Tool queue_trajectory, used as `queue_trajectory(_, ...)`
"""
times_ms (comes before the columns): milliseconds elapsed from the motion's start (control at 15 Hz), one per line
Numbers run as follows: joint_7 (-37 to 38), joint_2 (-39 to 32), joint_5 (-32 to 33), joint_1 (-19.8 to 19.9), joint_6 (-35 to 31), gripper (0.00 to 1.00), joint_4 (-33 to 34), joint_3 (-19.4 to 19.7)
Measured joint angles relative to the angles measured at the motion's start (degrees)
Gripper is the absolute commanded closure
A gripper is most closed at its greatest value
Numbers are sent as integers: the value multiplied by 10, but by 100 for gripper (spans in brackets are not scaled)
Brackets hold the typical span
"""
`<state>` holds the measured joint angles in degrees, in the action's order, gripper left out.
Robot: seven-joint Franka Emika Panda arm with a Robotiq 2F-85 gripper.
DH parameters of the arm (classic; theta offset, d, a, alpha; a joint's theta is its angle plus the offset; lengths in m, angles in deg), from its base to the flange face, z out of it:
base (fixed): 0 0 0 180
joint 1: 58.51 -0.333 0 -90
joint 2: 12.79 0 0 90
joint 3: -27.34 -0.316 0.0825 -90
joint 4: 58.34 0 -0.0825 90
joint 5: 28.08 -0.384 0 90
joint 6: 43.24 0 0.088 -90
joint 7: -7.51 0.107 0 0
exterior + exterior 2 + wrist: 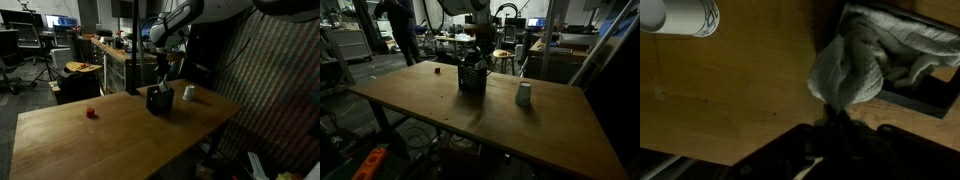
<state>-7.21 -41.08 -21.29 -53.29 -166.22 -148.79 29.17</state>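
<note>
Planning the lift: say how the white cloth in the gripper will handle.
The white cloth looks floppy: it bunches where the gripper pinches it. Probably light, being thin; may snag, since part lies in the black box.

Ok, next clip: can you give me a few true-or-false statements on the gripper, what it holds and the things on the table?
1. The gripper is shut on a white cloth. True.
2. The black box stands on the floor. False: it stands on the wooden table.
3. A white cup stands on the table, apart from the box. True.
4. The small red thing lies inside the box. False: it lies on the bare tabletop, well away from the box.
</note>
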Motion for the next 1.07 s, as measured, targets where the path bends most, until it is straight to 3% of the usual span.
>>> queue_trajectory(1067, 51, 48, 42, -51, 0, 96, -86, -3)
